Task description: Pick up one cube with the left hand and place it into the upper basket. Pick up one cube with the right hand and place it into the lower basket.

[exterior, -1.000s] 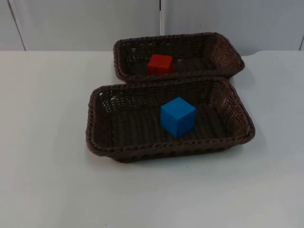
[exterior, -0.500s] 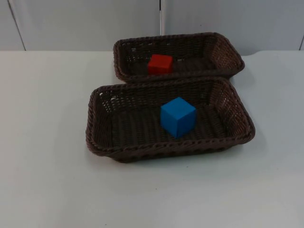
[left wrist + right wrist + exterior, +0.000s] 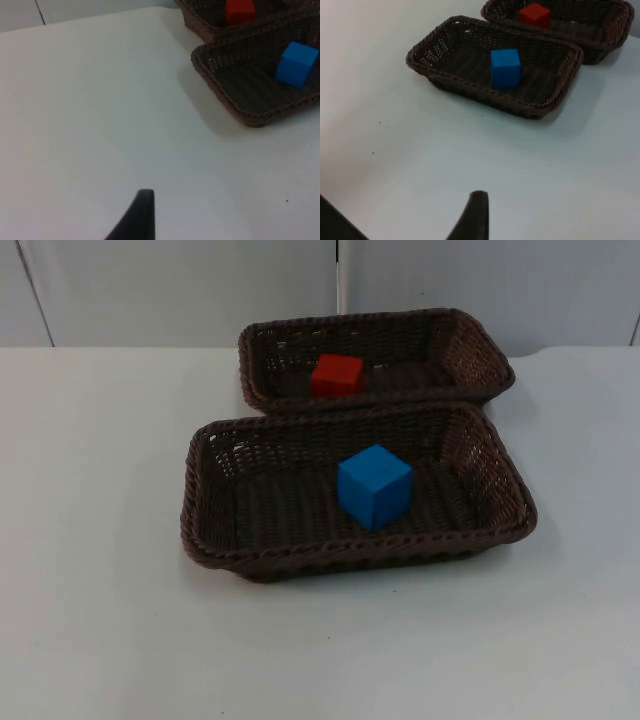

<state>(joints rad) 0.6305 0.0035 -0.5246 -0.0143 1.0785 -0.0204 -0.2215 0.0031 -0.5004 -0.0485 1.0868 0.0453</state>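
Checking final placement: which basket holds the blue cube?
The lower basket, nearer the camera, holds the blue cube; the upper basket by the wall holds the red cube.

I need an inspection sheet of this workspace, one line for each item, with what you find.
Surface: white table, a few small dark specks seen.
Job's things: red cube inside upper basket; blue cube inside lower basket. The baskets stand close, one behind the other.
Clutter: nothing seen.
Claws: left claw waits over bare table, beside the baskets; right claw over bare table, in front of the lower basket. Neither holds a cube.
Cables: nothing seen.
Surroundings: grey partition wall behind the table.
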